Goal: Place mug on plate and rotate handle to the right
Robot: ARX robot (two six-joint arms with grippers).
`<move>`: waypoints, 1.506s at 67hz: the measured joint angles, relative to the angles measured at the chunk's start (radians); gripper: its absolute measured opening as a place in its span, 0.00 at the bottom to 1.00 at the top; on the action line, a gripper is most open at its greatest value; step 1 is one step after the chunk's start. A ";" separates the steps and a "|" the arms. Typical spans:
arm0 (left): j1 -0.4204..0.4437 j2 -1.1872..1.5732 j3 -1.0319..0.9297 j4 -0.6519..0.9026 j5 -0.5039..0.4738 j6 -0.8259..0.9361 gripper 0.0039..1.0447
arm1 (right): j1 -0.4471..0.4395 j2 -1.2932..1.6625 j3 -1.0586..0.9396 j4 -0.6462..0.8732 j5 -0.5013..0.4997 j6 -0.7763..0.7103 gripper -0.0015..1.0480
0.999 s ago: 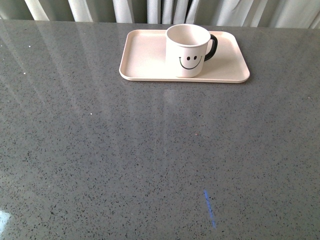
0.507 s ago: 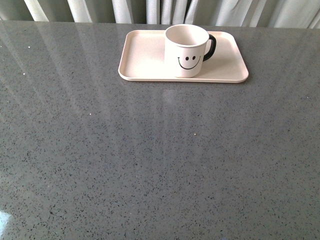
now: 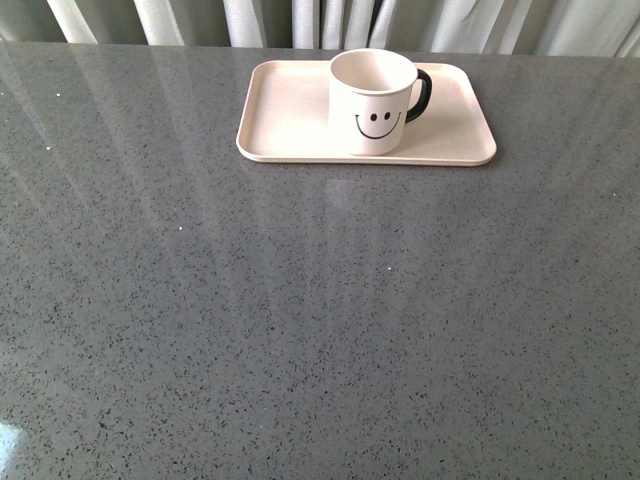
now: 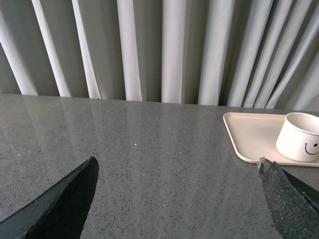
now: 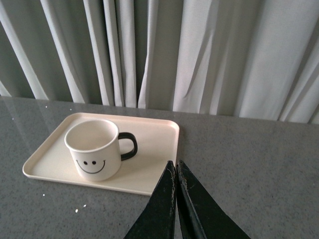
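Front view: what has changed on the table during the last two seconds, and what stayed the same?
A short blue streak of light on the near part of the table two seconds ago is gone now. The whole scene sits very slightly further left in the picture than it did then, mug and plate together. Otherwise nothing moved: the mug stands upright on the plate, with its handle pointing right. Nothing was grasped or released.

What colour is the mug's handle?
The handle is glossy black, against the cream-white mug. It shows best in the right wrist view.
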 joint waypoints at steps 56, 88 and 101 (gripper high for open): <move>0.000 0.000 0.000 0.000 0.000 0.000 0.91 | 0.000 -0.565 -0.301 -0.267 0.000 0.000 0.02; 0.000 0.000 0.000 0.000 0.000 0.000 0.91 | 0.000 -0.868 -0.303 -0.541 0.000 0.000 0.02; 0.000 0.000 0.000 0.000 0.000 0.000 0.91 | 0.000 -0.961 -0.303 -0.630 0.000 0.000 0.02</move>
